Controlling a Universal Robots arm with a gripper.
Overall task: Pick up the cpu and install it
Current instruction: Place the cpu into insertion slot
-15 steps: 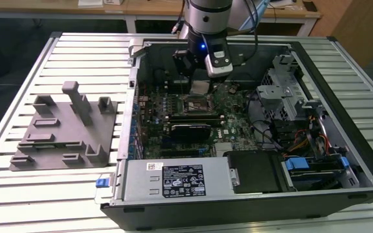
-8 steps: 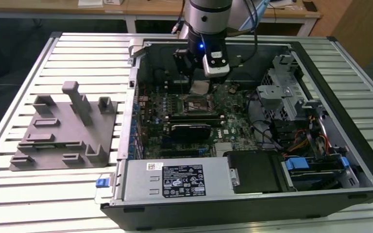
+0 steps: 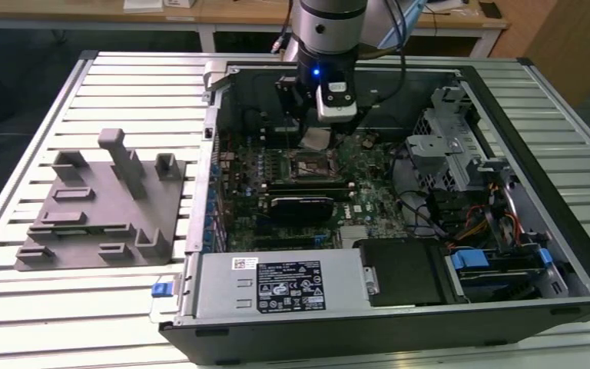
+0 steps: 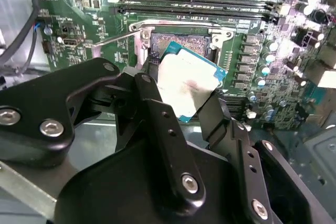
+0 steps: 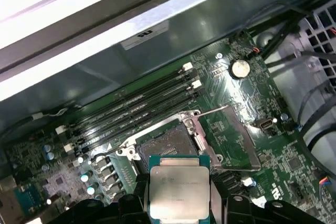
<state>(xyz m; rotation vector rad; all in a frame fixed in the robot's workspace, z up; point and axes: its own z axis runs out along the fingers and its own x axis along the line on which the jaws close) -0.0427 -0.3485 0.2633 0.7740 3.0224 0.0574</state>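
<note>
Here, the one cpu [image 5: 177,192] is clamped by its edges between the gripper's [image 4: 184,92] two black fingers [image 4: 157,114], above the motherboard. Just past the fingertips lies the single open socket [image 5: 167,144]. Farther out from the gripper sits one round coin cell [image 5: 240,67].

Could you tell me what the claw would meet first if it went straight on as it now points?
Most likely the open socket, just beyond the cpu the claw holds; depth is unclear.
</note>
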